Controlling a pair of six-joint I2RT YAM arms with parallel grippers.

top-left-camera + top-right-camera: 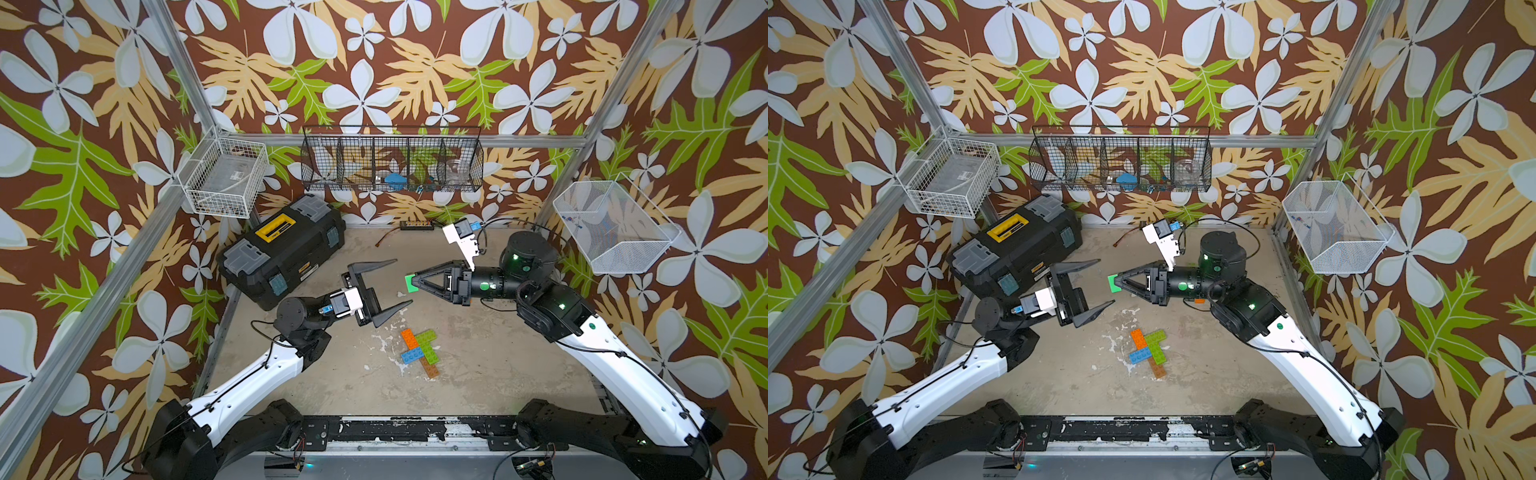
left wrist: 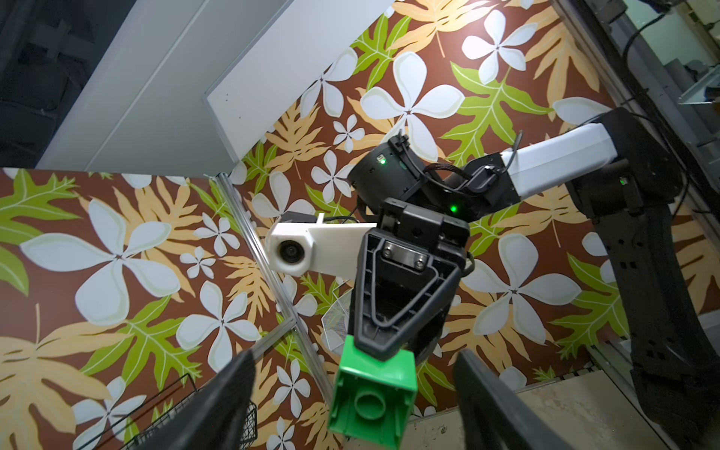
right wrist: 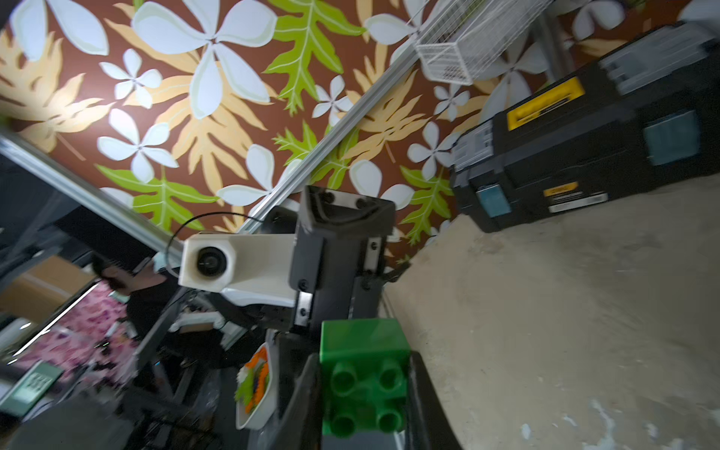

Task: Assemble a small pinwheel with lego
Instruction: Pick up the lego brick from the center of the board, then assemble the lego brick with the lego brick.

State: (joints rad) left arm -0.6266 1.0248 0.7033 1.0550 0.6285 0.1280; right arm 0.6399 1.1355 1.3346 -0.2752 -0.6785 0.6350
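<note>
The cross of orange, lime, blue and tan bricks is lying flat on the table, nearer than the black toolbox. Beside the toolbox, the left gripper is standing with its fingers wide apart, holding nothing. The right gripper is clamping the dark green square brick between its fingertips. The toolbox's yellow label is too small for reading.

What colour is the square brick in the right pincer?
Green; the square brick shows best in the right wrist view.

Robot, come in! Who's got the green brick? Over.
Left gripper jaws open, gripping nothing. Right gripper jaws shut on green brick, midair. Pinwheel on table, nothing blocking.
</note>
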